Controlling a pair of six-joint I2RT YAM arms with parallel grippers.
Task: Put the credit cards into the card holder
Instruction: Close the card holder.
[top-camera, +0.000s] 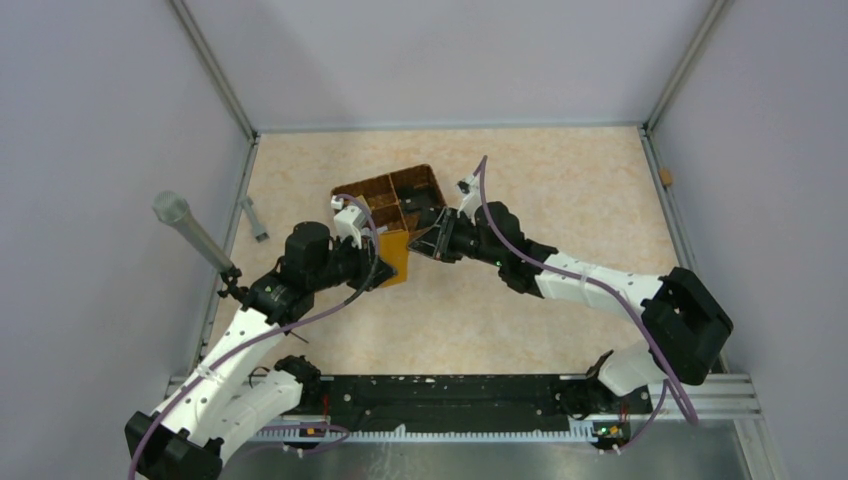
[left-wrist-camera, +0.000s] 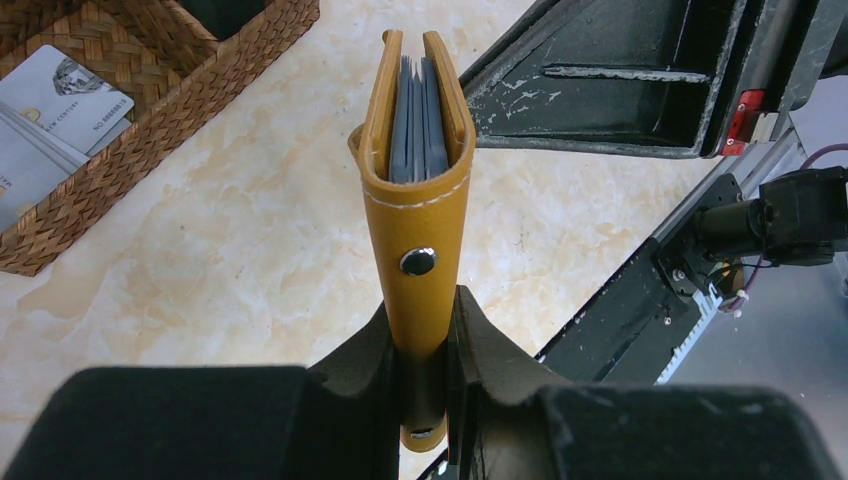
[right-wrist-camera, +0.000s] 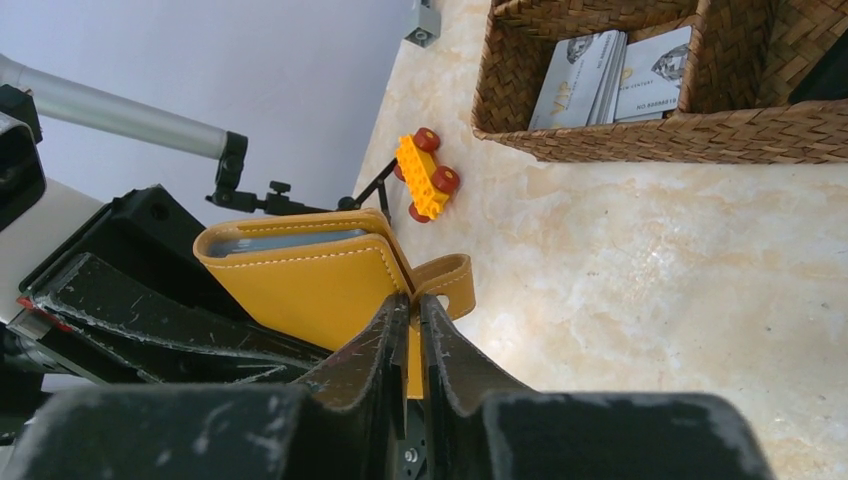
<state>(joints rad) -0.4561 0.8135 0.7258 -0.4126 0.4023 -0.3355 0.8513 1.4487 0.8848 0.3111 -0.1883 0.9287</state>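
The left claw (left-wrist-camera: 425, 318) is closed on the card holder (left-wrist-camera: 415, 220). It is gripped at its lower end, with the stud side turned toward the wrist camera and the counter (left-wrist-camera: 260, 240) seen behind it. The pinched end is seen between the fingers. Grey layers are seen edge-on in its open top, but whether these are cards or pockets cannot be told.

The right claw (right-wrist-camera: 412, 308) is closed almost fully, and orange leather is seen in the narrow gap. The holder's strap appears to be pinched, though the contact itself is hidden by the fingers. In the overhead view both claws are crowded together at the centre of the frame, and little of the holder is shown.

Pale credit cards (right-wrist-camera: 610, 75) are seen in a compartment of the woven basket (right-wrist-camera: 640, 140), at the upper right of the right wrist view. Their lower parts are cut off by its wall. A toy block (right-wrist-camera: 428, 177) is seen on the counter between holder and basket.

Both arms are stretched forward and bent inward, with the wrists brought together just below the basket.
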